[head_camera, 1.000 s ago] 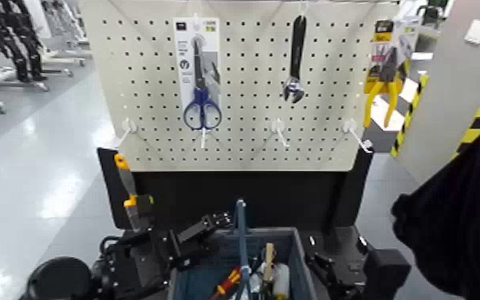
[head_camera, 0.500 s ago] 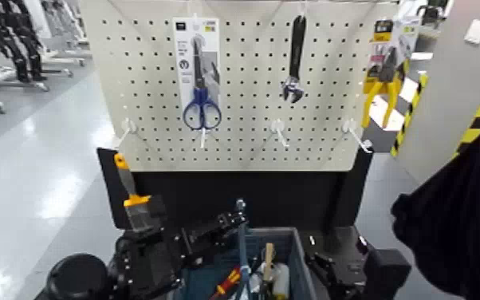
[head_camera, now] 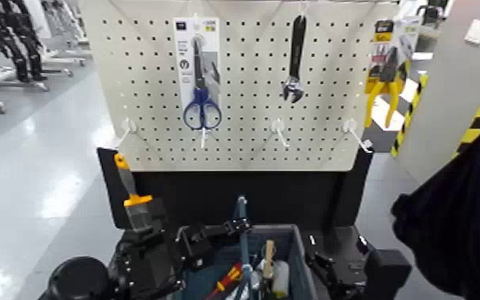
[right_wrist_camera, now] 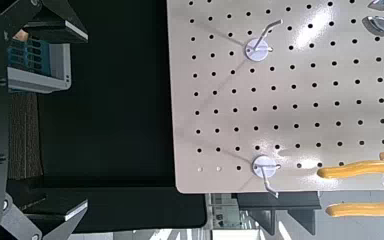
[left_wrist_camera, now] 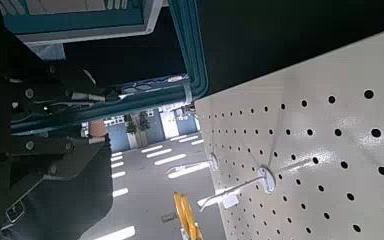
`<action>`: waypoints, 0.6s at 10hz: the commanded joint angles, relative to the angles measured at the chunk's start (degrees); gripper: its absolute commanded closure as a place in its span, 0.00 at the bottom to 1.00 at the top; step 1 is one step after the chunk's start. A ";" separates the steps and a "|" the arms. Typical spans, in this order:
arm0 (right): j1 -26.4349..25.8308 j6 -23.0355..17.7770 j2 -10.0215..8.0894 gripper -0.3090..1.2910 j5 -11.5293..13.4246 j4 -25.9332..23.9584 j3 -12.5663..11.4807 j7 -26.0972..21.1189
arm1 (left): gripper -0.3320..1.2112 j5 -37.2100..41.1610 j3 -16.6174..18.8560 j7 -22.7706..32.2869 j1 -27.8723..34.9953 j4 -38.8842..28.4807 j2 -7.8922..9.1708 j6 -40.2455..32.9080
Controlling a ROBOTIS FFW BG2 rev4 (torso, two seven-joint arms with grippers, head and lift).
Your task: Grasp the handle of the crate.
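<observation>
The grey-blue crate (head_camera: 295,236) sits at the bottom centre of the head view, with tools in it. Its thin blue-grey handle (head_camera: 241,227) stands upright over its middle. My left gripper (head_camera: 235,228) reaches in from the left at the handle's top, with one finger on each side of the strip. In the left wrist view the teal handle (left_wrist_camera: 183,45) curves down and runs between the dark fingers (left_wrist_camera: 42,88); they stand a little apart. My right gripper (head_camera: 331,270) is parked to the right of the crate, open and empty. The crate also shows in the right wrist view (right_wrist_camera: 35,62).
Behind the crate stands a white pegboard (head_camera: 243,120) holding a scissors pack (head_camera: 198,72), a wrench (head_camera: 295,60), yellow pliers (head_camera: 383,80) and bare hooks. An orange-and-black tool (head_camera: 131,199) stands to the left. A dark sleeve (head_camera: 458,223) fills the right edge.
My left gripper has moved right, from beside the crate's left rim up to the handle, so its fingers now straddle the strip. The right arm has not moved.
</observation>
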 commanded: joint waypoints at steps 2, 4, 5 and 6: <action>0.00 -0.04 0.00 0.28 -0.02 0.09 0.03 0.09 | 0.98 0.11 0.00 -0.01 0.57 -0.34 -0.33 -0.54; 0.00 -0.04 0.00 0.28 -0.02 0.09 -0.06 0.00 | 0.98 0.55 0.00 -0.01 1.53 -1.48 -0.85 -1.24; 0.00 0.05 0.09 0.28 -0.02 0.09 -0.24 0.00 | 0.98 1.25 0.09 0.08 2.50 -2.97 -1.21 -1.86; 0.00 0.05 0.00 0.28 0.06 0.09 -0.32 0.00 | 0.98 2.13 0.44 0.52 3.82 -4.91 -1.47 -2.03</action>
